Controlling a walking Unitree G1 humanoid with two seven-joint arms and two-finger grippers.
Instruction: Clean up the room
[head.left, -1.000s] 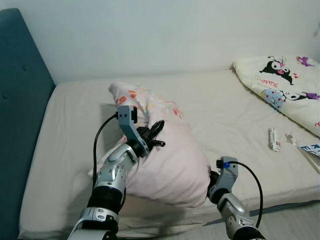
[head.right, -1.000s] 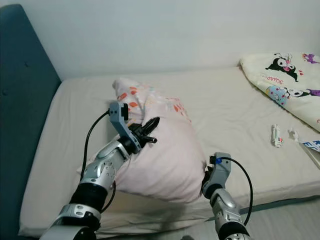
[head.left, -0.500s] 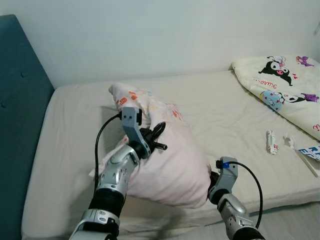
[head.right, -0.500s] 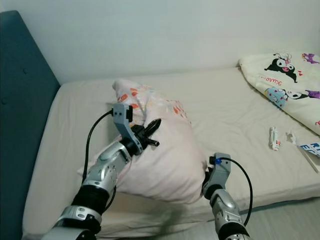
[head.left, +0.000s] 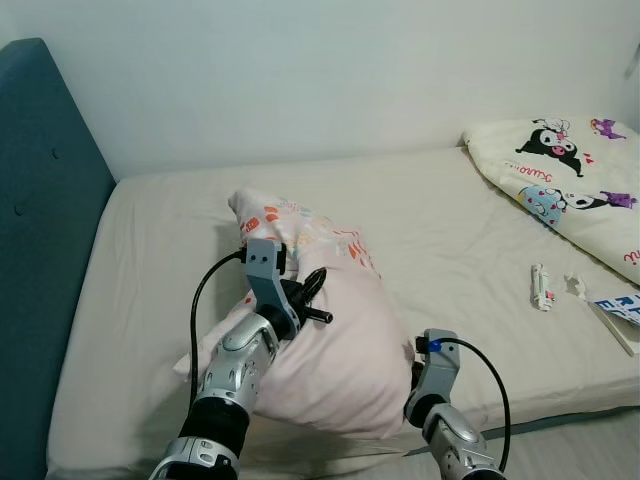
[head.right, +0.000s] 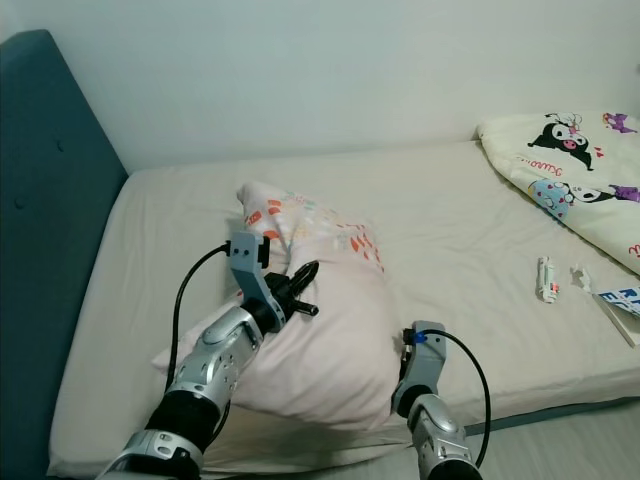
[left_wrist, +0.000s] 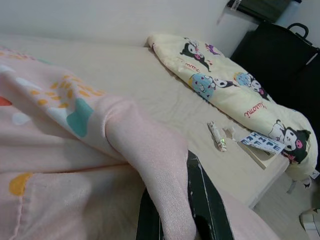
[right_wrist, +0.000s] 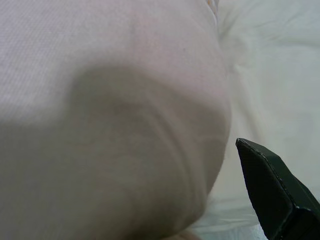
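A large pale pink pillow with coloured prints at its far end lies on the beige mattress near the front edge. My left gripper rests on top of the pillow, shut on a pinched fold of its cover. In the left wrist view that fold runs between the black fingers. My right gripper presses against the pillow's near right corner, partly hidden behind it. The right wrist view shows the pillow's bulk close up beside the gripper.
A blue padded headboard stands along the left of the bed. A cream quilt with cartoon prints is bunched at the far right. A small white tube and a flat printed box lie near the right edge.
The camera has tilted a little, so the bed sits lower in view. Both arms and the pillow have stayed at about the same height. The left grip is unchanged.
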